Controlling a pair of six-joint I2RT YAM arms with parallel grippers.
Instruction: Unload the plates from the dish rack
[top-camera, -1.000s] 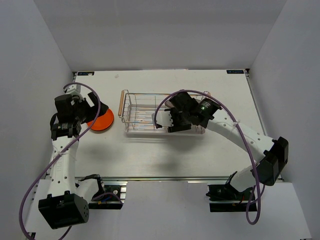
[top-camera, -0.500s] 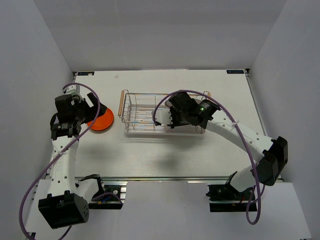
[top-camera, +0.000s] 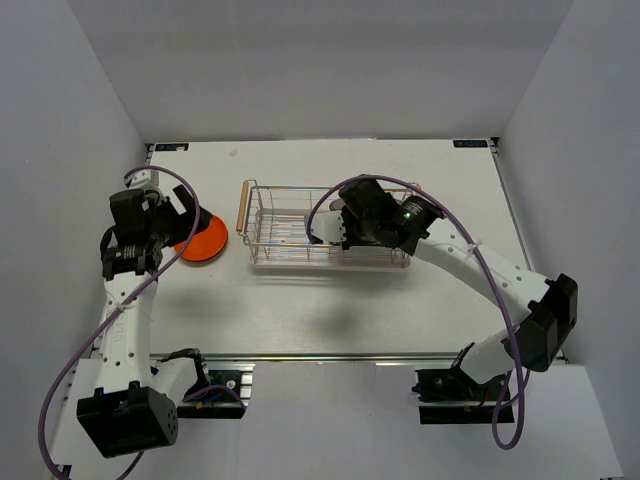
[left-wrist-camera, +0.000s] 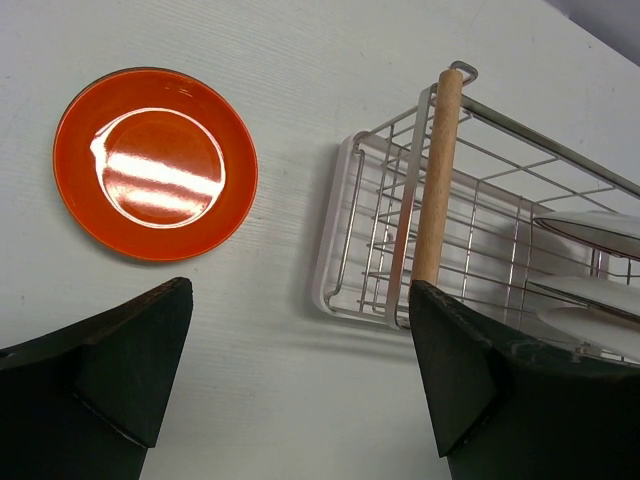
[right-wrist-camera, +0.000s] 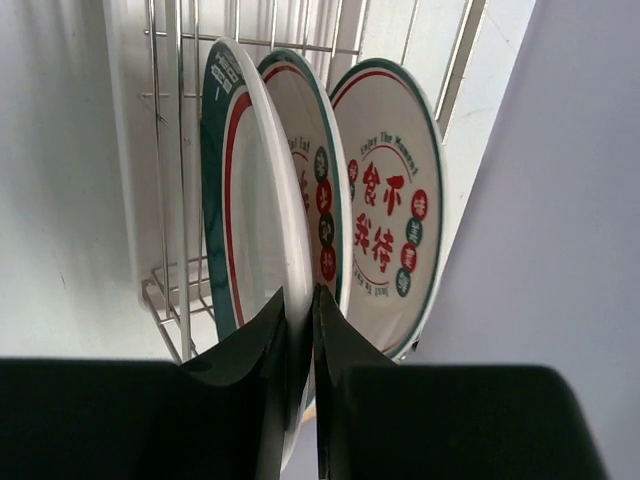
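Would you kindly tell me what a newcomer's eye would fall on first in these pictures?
The glossy orange plate lies flat on the white table, left of the chrome dish rack. In the rack, three white plates with dark green rims stand on edge, and the right pincer is pinched on the rim of the leftmost plate.
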